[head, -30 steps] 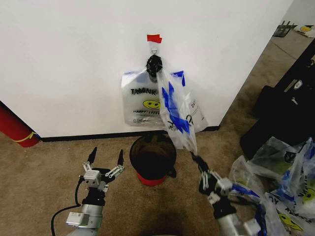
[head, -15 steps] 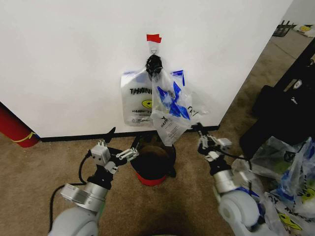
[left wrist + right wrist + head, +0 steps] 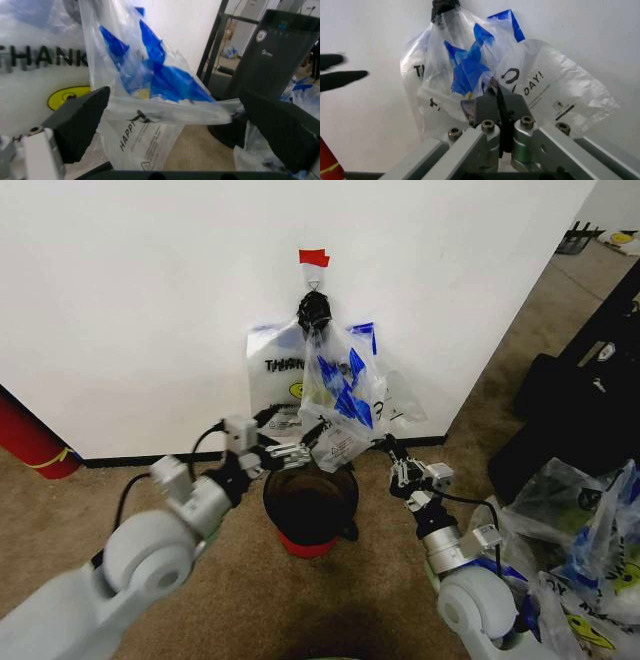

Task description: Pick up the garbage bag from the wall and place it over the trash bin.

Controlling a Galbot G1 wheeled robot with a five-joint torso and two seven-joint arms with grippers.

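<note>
Left end effector (image 3: 296, 448) gapes, right end effector (image 3: 384, 446) pinches garbage bag (image 3: 340, 395) against white wall (image 3: 150, 300).

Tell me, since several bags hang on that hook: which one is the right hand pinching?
The garbage bag with bright blue patches, hanging in front. The right hand pinches its lower edge. The flat "THANK YOU" bag lies against the wall behind, ungripped.

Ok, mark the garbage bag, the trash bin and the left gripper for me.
garbage bag (image 3: 345, 385): head view, blue-patched middle.
trash bin (image 3: 310, 545): head view, red base at the front.
left gripper (image 3: 300, 442): head view, midway between fingertips.
</note>
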